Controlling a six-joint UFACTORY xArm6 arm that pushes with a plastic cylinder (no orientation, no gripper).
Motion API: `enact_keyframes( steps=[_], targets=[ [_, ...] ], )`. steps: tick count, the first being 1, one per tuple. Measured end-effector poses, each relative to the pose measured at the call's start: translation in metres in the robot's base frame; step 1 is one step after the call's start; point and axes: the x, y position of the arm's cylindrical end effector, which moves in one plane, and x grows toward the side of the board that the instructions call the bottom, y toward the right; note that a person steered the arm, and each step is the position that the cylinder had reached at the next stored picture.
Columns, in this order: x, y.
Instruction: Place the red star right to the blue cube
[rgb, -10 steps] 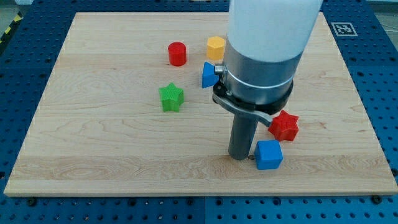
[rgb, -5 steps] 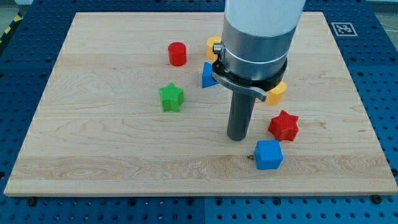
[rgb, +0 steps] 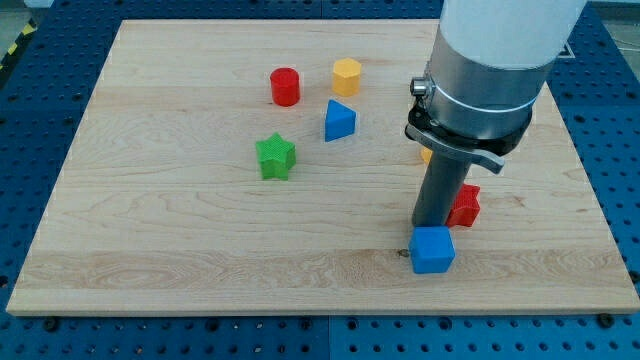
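Camera view: my tip (rgb: 432, 222), jawless, stands just behind the blue cube (rgb: 432, 249), hiding the red star (rgb: 466, 206) partly.

The rod hides the left part of the red star (rgb: 465, 206), near the board's bottom right, and my tip (rgb: 432, 224) stands so close behind the blue cube (rgb: 432, 249) that contact between them cannot be told. Behind the arm's metal collar, only a sliver of a yellow block (rgb: 427, 156) shows, its shape unreadable. The arm's white body (rgb: 505, 35) is cut off by the top edge.
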Motion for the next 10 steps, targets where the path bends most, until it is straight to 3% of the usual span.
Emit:
enact_keyframes(
  steps=[3, 5, 10],
  targets=[
    [-0.014, -0.041],
    [-0.052, -0.041],
    [-0.051, 0.045]
  ],
)
